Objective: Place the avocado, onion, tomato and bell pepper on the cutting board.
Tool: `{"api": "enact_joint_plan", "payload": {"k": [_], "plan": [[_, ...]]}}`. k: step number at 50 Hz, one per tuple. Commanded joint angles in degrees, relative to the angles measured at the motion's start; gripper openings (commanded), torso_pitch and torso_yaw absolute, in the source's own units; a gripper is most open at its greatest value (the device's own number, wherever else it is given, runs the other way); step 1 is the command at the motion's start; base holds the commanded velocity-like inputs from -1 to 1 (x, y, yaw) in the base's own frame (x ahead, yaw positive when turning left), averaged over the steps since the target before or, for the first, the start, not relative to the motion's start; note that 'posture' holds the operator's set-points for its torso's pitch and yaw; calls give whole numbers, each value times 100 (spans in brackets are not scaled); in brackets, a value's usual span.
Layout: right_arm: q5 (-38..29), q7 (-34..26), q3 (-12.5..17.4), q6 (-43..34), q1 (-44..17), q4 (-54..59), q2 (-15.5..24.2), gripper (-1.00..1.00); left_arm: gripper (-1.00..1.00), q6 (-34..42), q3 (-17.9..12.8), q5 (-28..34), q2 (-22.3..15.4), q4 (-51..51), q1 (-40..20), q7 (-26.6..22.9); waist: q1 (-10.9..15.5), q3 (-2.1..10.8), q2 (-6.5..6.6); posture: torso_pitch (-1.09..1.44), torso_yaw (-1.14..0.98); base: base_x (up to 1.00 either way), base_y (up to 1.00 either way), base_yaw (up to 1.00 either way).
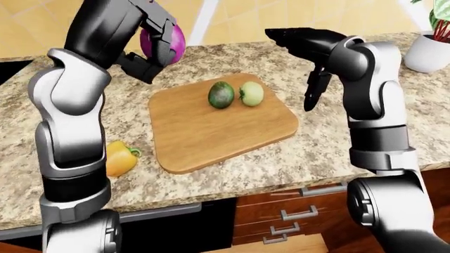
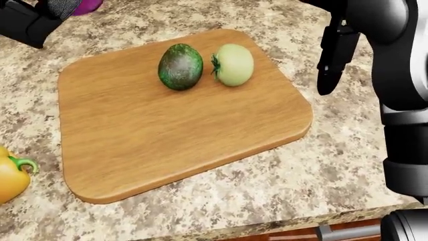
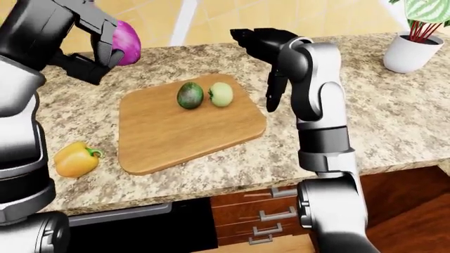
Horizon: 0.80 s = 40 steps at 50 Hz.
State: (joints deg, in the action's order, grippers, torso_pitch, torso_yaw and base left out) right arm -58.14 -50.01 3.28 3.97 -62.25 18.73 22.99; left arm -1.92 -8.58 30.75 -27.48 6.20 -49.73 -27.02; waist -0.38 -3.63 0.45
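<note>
A purple onion (image 1: 178, 42) hangs in the air above the counter, off the top-left corner of the wooden cutting board (image 2: 167, 135), with my left hand (image 1: 158, 50) shut on it. A dark green avocado (image 2: 180, 67) and a pale green tomato (image 2: 234, 64) lie side by side on the board's upper part. A yellow bell pepper (image 1: 120, 158) rests on the granite counter just left of the board. My right hand (image 1: 314, 87) hangs open beside the board's right edge, fingers pointing down, holding nothing.
A white pot with a plant (image 3: 415, 50) stands on the counter at the far right. Wooden drawers with metal handles (image 1: 295, 211) run under the counter's near edge. A dark recess (image 1: 10, 68) shows at the counter's far left.
</note>
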Motion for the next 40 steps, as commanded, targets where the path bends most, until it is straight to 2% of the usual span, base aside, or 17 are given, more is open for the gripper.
{"api": "enact_joint_plan", "payload": {"k": [1, 11, 25, 40], "plan": [[19, 143, 78, 18, -232, -140, 56, 100, -100, -245, -114, 44, -90, -65, -256, 94, 3, 198, 5, 0, 0, 0, 0, 0], [25, 141, 79, 19, -243, -111, 78, 100, -100, -584, -51, 222, -148, -868, -632, 2, 16, 204, -12, 0, 0, 0, 0, 0], [43, 152, 99, 5, -168, -158, 97, 100, -100, -833, 51, 458, -55, -1091, -801, -343, 20, 199, -28, 0, 0, 0, 0, 0], [65, 212, 110, -13, -124, -89, 126, 100, -100, -1065, 81, 593, 105, -945, -504, -606, 24, 203, -35, 0, 0, 0, 0, 0]]}}
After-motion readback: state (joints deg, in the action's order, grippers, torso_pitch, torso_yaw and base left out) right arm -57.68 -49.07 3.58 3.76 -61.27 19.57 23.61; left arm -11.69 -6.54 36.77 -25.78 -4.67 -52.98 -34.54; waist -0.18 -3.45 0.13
